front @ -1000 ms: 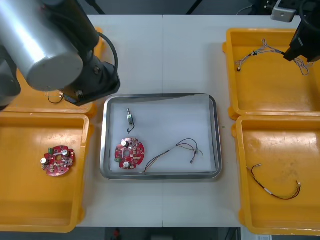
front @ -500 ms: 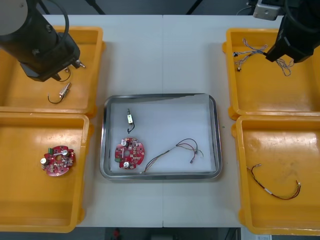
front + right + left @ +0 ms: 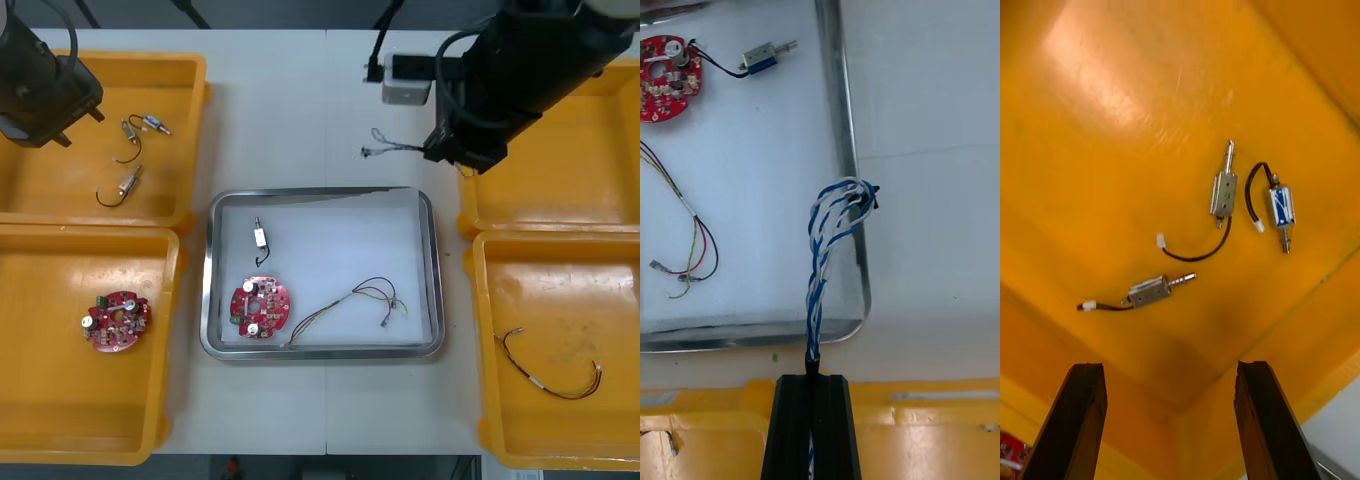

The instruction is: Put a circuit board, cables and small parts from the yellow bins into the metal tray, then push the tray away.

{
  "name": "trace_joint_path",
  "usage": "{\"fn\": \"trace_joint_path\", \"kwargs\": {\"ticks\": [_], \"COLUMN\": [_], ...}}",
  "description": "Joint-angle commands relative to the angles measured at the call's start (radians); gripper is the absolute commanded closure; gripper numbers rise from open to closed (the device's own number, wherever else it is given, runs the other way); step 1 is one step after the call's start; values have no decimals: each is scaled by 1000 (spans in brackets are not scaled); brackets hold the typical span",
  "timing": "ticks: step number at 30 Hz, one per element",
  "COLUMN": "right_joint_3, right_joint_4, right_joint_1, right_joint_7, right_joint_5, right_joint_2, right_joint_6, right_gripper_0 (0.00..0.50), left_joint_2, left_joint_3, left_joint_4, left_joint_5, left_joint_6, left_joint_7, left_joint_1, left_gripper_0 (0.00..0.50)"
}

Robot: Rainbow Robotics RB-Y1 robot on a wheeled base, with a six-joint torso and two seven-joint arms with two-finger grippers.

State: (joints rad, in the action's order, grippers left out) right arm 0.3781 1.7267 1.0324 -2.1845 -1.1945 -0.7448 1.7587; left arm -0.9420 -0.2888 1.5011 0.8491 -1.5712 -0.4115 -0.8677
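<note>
Beyond the far right corner of the metal tray (image 3: 436,270), our right claw (image 3: 818,382) hangs above the surface (image 3: 320,110), pinched narrow on the middle of the twisted blue and white cable (image 3: 818,277). One end of the cable is bunched into a loose loop and dangles close to the tray's rim; we cannot tell whether it is over the rim or just outside it.

Inside the tray we see a round red circuit board (image 3: 259,307). A small metal part (image 3: 259,237) lies just beyond it, and a red and yellow cable (image 3: 352,292) sprawls to its right.

Our left claw (image 3: 1169,371) is over the far left yellow bin (image 3: 60,190). Its fingers stand wide apart and hold nothing. Three more small metal parts (image 3: 1223,191) lie on the bin floor beyond the fingertips, none touching them.

A second circuit board (image 3: 115,321) rests in the near left yellow bin (image 3: 60,400). A loose cable (image 3: 540,385) lies in the near right yellow bin (image 3: 560,280).
</note>
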Motion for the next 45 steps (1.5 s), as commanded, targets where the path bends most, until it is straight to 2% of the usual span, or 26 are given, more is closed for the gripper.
{"fn": "trace_joint_path", "kwargs": {"ticks": [1, 7, 10, 16, 18, 23, 30, 34, 37, 41, 42, 44, 45], "right_joint_3": [119, 240, 285, 357, 375, 417, 458, 463, 463, 463, 463, 461, 461], "right_joint_4": [53, 34, 7, -41, -62, -139, -268, -309, -322, -322, -322, -322, -320], "right_joint_1": [14, 12, 12, 12, 12, 12, 12, 12, 12, 12, 12, 12, 12], "right_joint_7": [-120, -225, -271, -284, -284, -281, -274, -270, -259, -253, -251, -247, -245], "right_joint_5": [47, 79, 79, 85, 98, 99, 96, 96, 98, 96, 96, 93, 90], "right_joint_2": [38, 55, 65, 79, 87, 104, 137, 150, 151, 151, 151, 150, 148], "right_joint_6": [-64, -105, -125, -180, -211, -292, -401, -415, -416, -418, -418, -418, -421], "right_gripper_0": [500, 500, 500, 500, 500, 500, 500, 495, 493, 494, 486, 431, 359], "left_joint_2": [-51, -41, -40, -1, 26, 95, 166, 201, 216, 232, 238, 250, 258], "left_joint_3": [31, 13, -33, -72, -72, -73, -72, -89, -167, -211, -219, -228, -239], "left_joint_4": [-62, -119, -119, -166, -194, -286, -386, -400, -401, -426, -440, -463, -479], "left_joint_5": [-27, -71, -127, -194, -237, -311, -346, -386, -427, -444, -450, -464, -472], "left_joint_6": [86, 177, 227, 343, 373, 393, 421, 444, 462, 484, 501, 527, 543], "left_joint_7": [-27, -35, -27, -15, -18, -24, -43, -53, -50, -50, -53, -55, -55], "left_joint_1": [-43, -45, -43, -45, -53, -102, -151, -151, -151, -151, -151, -151, -151], "left_gripper_0": [0, 0, 0, 0, 0, 0, 0, 0, 0, 0, 0, 0, 0]}}
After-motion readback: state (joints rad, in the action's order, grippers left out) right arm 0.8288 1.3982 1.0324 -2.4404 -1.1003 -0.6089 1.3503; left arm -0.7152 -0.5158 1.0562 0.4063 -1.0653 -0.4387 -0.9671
